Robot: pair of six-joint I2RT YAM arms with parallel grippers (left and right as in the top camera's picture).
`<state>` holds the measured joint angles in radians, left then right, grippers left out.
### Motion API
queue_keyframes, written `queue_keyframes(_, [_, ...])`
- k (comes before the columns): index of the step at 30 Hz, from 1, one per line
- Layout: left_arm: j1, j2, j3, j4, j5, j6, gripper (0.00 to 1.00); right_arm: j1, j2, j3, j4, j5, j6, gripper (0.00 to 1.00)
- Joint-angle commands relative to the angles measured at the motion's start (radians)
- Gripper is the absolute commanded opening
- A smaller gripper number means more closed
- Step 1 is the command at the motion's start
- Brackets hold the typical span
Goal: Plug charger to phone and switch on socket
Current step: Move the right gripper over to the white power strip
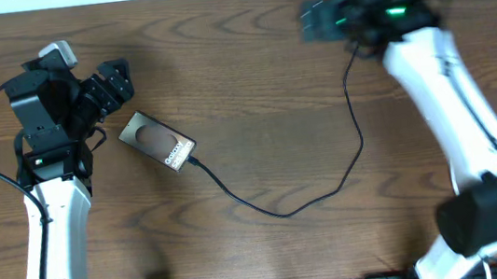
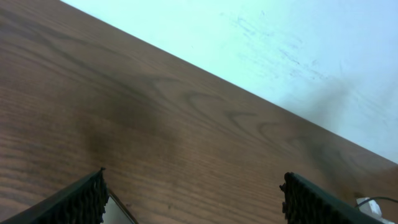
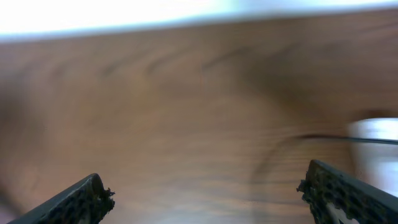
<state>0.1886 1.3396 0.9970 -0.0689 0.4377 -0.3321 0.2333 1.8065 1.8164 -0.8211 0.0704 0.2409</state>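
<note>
The silver phone (image 1: 157, 141) lies flat at the left of the wooden table, with pale lettering near its right end. The thin black charger cable (image 1: 280, 213) meets that end, loops across the table and runs up under my right arm. My left gripper (image 1: 123, 84) is open and empty, just up and left of the phone. In the left wrist view (image 2: 193, 196) a glossy corner of the phone (image 2: 117, 210) shows beside one finger. My right gripper (image 1: 315, 19) is open and empty at the far edge and blurred; it also shows in the right wrist view (image 3: 205, 193). A blurred white object with a black lead, perhaps the socket (image 3: 373, 134), sits at the right.
The table's far edge (image 2: 249, 93) meets a pale wall. A small white object (image 2: 370, 205) with a dark line shows at the lower right of the left wrist view. My right arm (image 1: 451, 107) spans the table's right side.
</note>
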Motion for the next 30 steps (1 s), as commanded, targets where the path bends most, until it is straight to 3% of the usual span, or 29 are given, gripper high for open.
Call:
queue_keyframes(1, [-0.002,0.0,0.004,-0.001,-0.013,0.026,0.87,-0.138,-0.08,0.013,-0.031,0.175,-0.011,0.99])
queue_keyframes(5, [-0.002,0.0,0.002,-0.007,-0.013,0.048,0.87,-0.344,-0.098,0.012,-0.06,0.071,-0.051,0.99])
queue_keyframes(10, [-0.002,0.007,0.0,-0.012,-0.018,0.055,0.87,-0.581,-0.037,-0.027,-0.063,-0.304,-0.291,0.99])
queue_keyframes(14, [-0.002,0.007,0.0,-0.027,-0.043,0.055,0.87,-0.692,0.065,-0.063,-0.06,-0.477,-0.381,0.99])
queue_keyframes(23, [-0.002,0.007,-0.005,-0.029,-0.043,0.055,0.87,-0.721,0.346,-0.077,-0.048,-0.605,-0.474,0.94])
queue_keyframes(30, [-0.002,0.007,-0.005,-0.039,-0.043,0.055,0.87,-0.671,0.412,-0.077,-0.034,-0.604,-0.473,0.94])
